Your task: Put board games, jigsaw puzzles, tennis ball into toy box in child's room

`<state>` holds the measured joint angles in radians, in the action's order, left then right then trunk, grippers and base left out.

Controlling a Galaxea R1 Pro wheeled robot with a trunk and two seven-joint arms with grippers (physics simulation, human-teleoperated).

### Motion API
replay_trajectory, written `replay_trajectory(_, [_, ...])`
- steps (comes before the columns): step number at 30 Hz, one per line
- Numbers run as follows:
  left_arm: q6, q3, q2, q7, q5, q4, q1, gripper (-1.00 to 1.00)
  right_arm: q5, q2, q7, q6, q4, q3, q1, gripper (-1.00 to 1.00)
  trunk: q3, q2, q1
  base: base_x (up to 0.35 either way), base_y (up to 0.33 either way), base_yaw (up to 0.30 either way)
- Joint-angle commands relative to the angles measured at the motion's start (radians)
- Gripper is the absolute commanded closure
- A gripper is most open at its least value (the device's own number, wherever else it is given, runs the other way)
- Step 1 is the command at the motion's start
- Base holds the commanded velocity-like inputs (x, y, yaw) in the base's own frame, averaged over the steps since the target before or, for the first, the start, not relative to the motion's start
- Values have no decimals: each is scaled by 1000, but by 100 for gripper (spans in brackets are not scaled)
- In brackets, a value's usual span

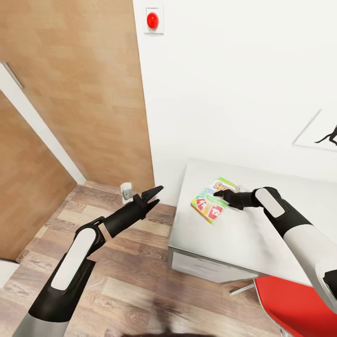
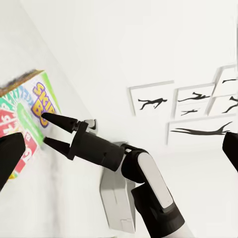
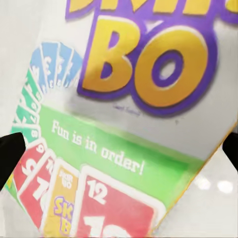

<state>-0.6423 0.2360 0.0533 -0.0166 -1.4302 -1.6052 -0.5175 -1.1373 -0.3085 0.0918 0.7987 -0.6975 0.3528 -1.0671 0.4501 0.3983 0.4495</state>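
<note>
Wood-panelled door (image 1: 75, 93) and plank floor (image 1: 131, 276) take up the left of the head view, and over that floor hangs the left gripper (image 1: 155, 195), its two black fingers apart and holding nothing, well clear of the table. Right of it stands the table (image 1: 243, 238), pale-topped with a white drawer below, set against a white wall. Near the table's left edge lies the SKIP-BO board game (image 1: 209, 202), flat on the top, its red cards and green band showing. The right gripper (image 1: 219, 193) reaches in from the right and sits at the box's right edge; the left wrist view shows its fingers (image 2: 59, 120) spread, one above the other, with the tips right at the box, not closed on it. A red chair (image 1: 295, 304) shows at the lower right. The step in hand looks like picking up this game. Next, the fingers need to straddle the box's edge, close firmly and lift it level.
</note>
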Motion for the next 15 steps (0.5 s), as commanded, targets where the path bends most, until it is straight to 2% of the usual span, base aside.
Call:
replay_trajectory(1, [-2, 1, 0, -2, 0, 0, -1, -100, -12, -1, 10, 0, -2, 5, -1, -100, 1, 2, 1, 0, 0, 272])
replay_trajectory(15, [-2, 2, 0, -2, 0, 1, -1, -100, -12, 0, 9, 0, -2, 5, -1, -100, -4, 2, 1, 0, 0, 278])
